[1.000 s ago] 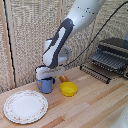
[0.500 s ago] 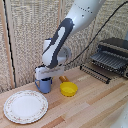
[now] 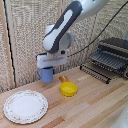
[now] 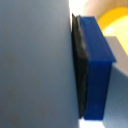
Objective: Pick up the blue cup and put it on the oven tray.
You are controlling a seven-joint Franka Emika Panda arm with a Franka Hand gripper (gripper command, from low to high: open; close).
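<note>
The blue cup (image 3: 46,76) hangs a little above the table's back edge, with its handle toward the exterior view's left. My gripper (image 3: 47,68) comes down from above and is shut on the cup's rim. In the wrist view the blue cup (image 4: 35,65) wall fills most of the picture, and a dark pad on one blue finger (image 4: 97,70) presses against it. The oven tray (image 3: 98,71), a dark wire rack, juts out in front of the toaster oven (image 3: 114,54) at the exterior view's right.
A yellow handled bowl (image 3: 68,89) sits on the wooden table (image 3: 90,107) just right of the cup, and it also shows in the wrist view as the yellow bowl (image 4: 116,22). A round patterned white plate (image 3: 25,106) lies at front left. A cable hangs behind the arm.
The cup has risen off the table with the gripper shut on it. The arm has shifted slightly toward the exterior view's right.
</note>
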